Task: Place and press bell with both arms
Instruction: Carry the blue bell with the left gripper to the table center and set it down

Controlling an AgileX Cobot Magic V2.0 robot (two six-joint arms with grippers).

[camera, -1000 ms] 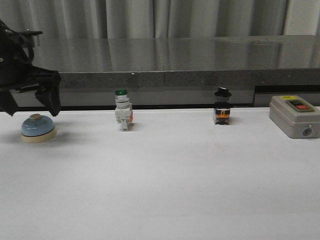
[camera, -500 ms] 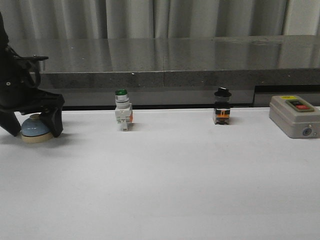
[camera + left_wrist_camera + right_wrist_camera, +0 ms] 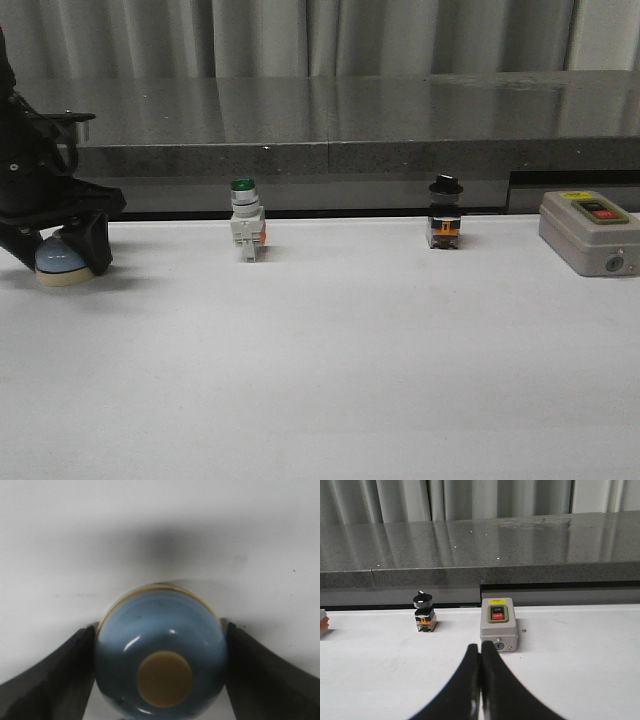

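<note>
- Where the white counter (image 3: 330,350) meets its far-left edge: bell (image 3: 60,259), blue dome on a cream base, resting there.
- Left gripper (image 3: 160,672): jaws clenched against both flanks of the dome, cream button facing up.
- Right gripper (image 3: 480,680): jaws pressed together, grasping nothing.
- Farther back: grey on/off box (image 3: 498,624), black-knobbed switch (image 3: 445,225), green-capped switch (image 3: 245,230).

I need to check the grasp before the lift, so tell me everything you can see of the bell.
The bell is a small, glossy light-blue dome on a round cream base, with a cream button on top. It stands upright on the white table, at its far left from the front view. The left gripper straddles it, a black finger against each side of the dome. Nothing covers the button.
</note>
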